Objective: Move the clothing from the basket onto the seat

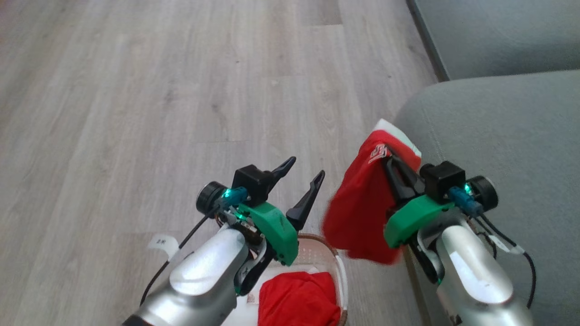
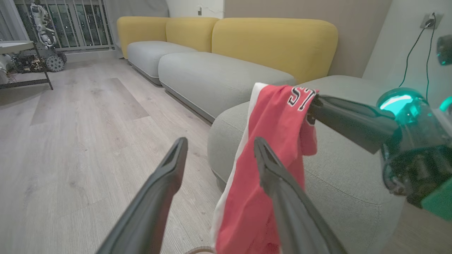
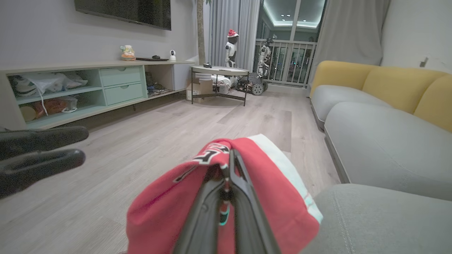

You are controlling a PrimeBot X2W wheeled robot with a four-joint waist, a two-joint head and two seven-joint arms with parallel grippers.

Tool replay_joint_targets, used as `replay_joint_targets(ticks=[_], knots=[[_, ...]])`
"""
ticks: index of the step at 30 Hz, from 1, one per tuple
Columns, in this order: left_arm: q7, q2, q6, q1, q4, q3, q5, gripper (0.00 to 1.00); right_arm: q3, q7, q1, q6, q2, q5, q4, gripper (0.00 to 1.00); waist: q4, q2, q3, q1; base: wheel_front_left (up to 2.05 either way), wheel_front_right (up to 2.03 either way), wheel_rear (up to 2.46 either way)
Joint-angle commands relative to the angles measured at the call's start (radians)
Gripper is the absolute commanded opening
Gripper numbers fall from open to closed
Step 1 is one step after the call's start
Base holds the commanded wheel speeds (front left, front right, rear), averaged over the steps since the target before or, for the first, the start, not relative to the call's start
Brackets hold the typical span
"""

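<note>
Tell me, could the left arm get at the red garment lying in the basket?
Probably yes. The left gripper is open and empty, close to the basket, where the garment lies uncovered. The right gripper holds the other garment off to the side, by the seat, so nothing blocks the way.

I've got pale wood-plank floor [image 1: 181, 90] under everything; the grey-green seat [image 1: 498, 136] stands on it, and the white basket [image 1: 317, 253] sits on the boards just beside the seat.
</note>
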Motion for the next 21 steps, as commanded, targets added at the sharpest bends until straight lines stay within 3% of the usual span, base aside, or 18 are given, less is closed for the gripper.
replay_joint_targets(ticks=[1, 11, 21], knots=[[-0.011, 0.017, -0.003, -0.037, -0.036, 0.042, 0.006, 1.00, 0.008, -0.010, -0.067, 0.000, 0.003, -0.011, -0.044, 0.00, -0.027, 0.0000, 0.008, 0.0000, 0.00, 0.00, 0.00], [-0.013, 0.037, -0.017, 0.062, -0.166, 0.127, 0.108, 1.00, -0.035, -0.010, -0.070, 0.000, 0.003, -0.051, -0.106, 0.00, -0.185, 0.0000, 0.042, 0.0000, 0.00, 0.00, 0.00], [-0.013, 0.038, -0.038, 0.125, -0.188, 0.184, 0.177, 1.00, -0.050, -0.010, -0.066, 0.000, 0.003, -0.065, -0.148, 0.00, -0.344, 0.0000, 0.074, 0.0000, 0.00, 0.00, 0.00]])
